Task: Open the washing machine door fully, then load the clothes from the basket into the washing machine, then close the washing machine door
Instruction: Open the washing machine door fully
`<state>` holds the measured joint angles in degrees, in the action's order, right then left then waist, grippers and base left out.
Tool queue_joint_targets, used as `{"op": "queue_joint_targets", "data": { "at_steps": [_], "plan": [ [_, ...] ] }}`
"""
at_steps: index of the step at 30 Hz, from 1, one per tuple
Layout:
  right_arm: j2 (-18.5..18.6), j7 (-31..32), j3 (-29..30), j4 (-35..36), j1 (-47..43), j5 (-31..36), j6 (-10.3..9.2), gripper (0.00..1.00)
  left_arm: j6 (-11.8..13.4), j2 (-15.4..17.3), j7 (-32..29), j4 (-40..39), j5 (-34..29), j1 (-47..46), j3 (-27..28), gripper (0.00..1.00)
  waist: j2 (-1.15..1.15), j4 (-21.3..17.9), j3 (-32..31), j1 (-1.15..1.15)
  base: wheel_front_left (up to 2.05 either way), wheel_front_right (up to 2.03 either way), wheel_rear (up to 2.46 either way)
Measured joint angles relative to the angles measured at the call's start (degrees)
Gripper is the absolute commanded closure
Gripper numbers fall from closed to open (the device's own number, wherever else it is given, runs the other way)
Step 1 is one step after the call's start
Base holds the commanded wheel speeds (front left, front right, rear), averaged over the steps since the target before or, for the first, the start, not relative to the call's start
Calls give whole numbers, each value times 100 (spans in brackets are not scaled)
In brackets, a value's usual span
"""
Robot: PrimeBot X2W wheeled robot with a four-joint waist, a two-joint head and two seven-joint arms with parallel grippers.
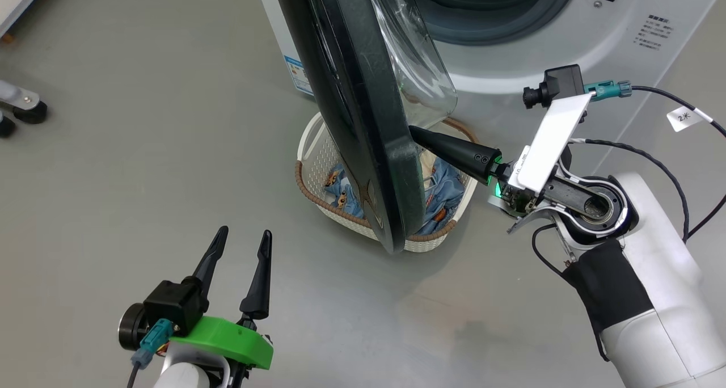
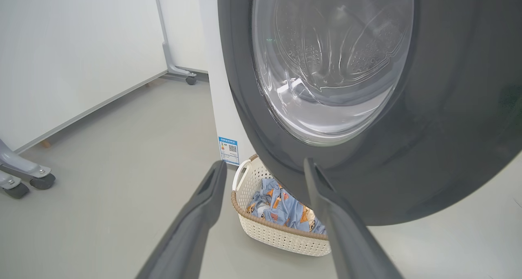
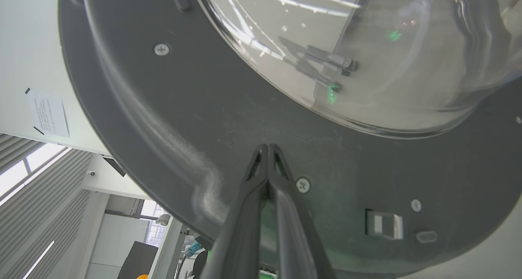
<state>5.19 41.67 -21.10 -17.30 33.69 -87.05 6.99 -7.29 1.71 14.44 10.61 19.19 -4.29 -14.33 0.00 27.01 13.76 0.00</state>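
Right gripper (image 1: 413, 131): fingers clenched on nothing, tips against the inner face of the round, glossy black-rimmed glass washing machine door (image 1: 363, 121). I judged it only part-open. Left gripper (image 1: 245, 232): fingers released, idle. The light blue printed clothes (image 1: 451, 181) lay in the cream perforated basket (image 1: 316, 164) beneath the door. Loading and closing remained.

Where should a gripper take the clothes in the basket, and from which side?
Probably pinch a raised fold of the clothes from above, left of the door: they lie crumpled in the open-topped basket, whose middle the door overhangs.
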Motion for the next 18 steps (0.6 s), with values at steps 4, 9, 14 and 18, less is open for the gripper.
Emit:
{"op": "queue_joint_targets", "data": {
  "at_steps": [4, 9, 14, 18],
  "plan": [
    [-12, -116, -78, 2, -16, 27, 0, 100, -1, 1, 0, -5, 7, 31, -21, 0, 0, 104, -29, 0, 0, 0, 0],
    [-24, -272, -250, 8, -17, 48, 0, 100, 0, 3, 0, -13, 66, 83, -18, 0, 0, 250, -73, 0, 0, 0, 0],
    [-65, -399, -438, 8, -26, 48, 0, 100, 0, 4, 0, -21, 92, 87, -13, 0, 0, 343, -133, 0, 0, 0, 0],
    [-84, -508, -608, 4, -26, 47, 0, 100, 0, 10, 0, -52, 102, 150, 10, 0, 0, 379, -159, 0, 0, 0, 0]
  ]
}}
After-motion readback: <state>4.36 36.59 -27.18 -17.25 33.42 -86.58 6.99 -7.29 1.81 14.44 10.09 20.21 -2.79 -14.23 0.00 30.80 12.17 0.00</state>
